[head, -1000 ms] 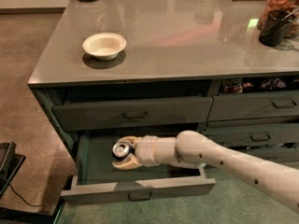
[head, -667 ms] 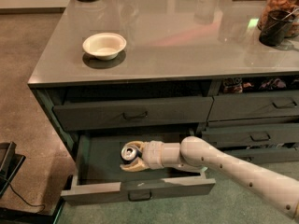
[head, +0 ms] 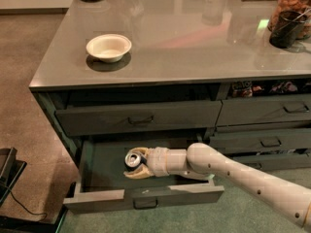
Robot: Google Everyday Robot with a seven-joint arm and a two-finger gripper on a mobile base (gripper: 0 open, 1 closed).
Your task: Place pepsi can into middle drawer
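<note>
Tool (head: pixel 130 163) is clamped on pepsi can (head: pixel 135 158) inside open middle drawer (head: pixel 146 196); silver top and part of dark blue side are seen, logo hidden, drawer rear shadowed.

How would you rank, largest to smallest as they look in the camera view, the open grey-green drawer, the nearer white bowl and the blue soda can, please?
Largest: open grey-green middle drawer.
Then: nearer white bowl.
Smallest: blue pepsi can, held in the gripper inside that drawer.

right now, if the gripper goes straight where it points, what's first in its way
Probably the left side wall of the middle drawer: the gripper, shut on the pepsi can, points left inside it.
</note>
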